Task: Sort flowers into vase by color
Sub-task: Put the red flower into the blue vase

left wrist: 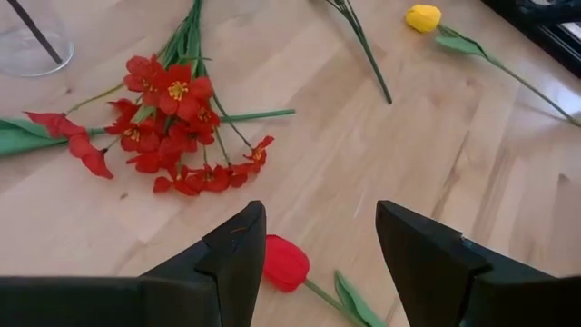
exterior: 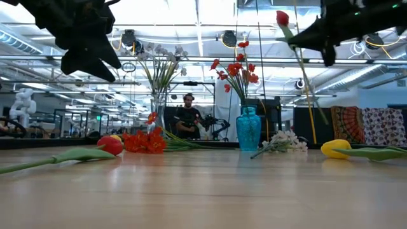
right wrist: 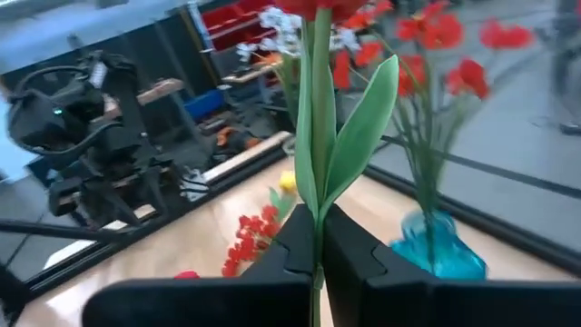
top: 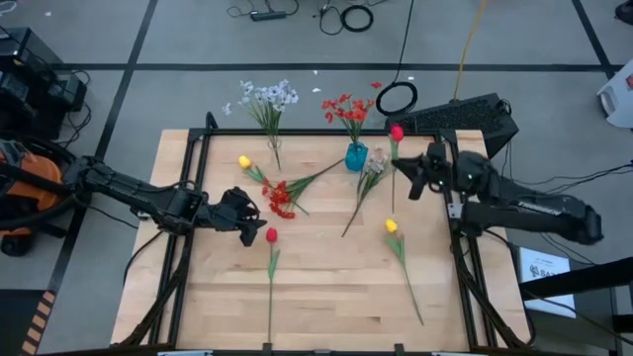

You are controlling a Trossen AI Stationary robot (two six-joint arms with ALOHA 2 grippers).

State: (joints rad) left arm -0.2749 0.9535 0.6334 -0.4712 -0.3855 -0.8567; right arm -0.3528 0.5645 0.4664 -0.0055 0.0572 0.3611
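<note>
My right gripper (top: 404, 170) (right wrist: 318, 245) is shut on a red tulip (top: 397, 132) (exterior: 282, 18), raised beside the blue vase (top: 356, 156) (exterior: 248, 129), which holds red sprays (top: 348, 111). A clear vase (top: 274, 153) holds pale white sprays (top: 267, 96). My left gripper (top: 255, 229) (left wrist: 320, 245) hovers open above a second red tulip (top: 271, 235) (left wrist: 286, 263) lying flat on the table. Also lying flat are a red spray (top: 282, 198) (left wrist: 172, 118), a white spray (top: 374, 170) and two yellow tulips (top: 244, 161) (top: 392, 225). My right gripper pinches the red tulip's green stem (right wrist: 316, 218) between its two fingers, just below the leaves (right wrist: 354, 136). The fingers come level from the table's right side and lie across the stem. The tulip is lifted clear, head up and slightly tilted, with its lower stem (exterior: 310, 108) hanging below the fingers.
The wooden table (top: 326, 297) has a black frame rail along its edges (top: 297, 132). Both vases stand near the far edge. The near right part of the board shows bare wood. A person (exterior: 188, 117) sits in the room beyond the table.
</note>
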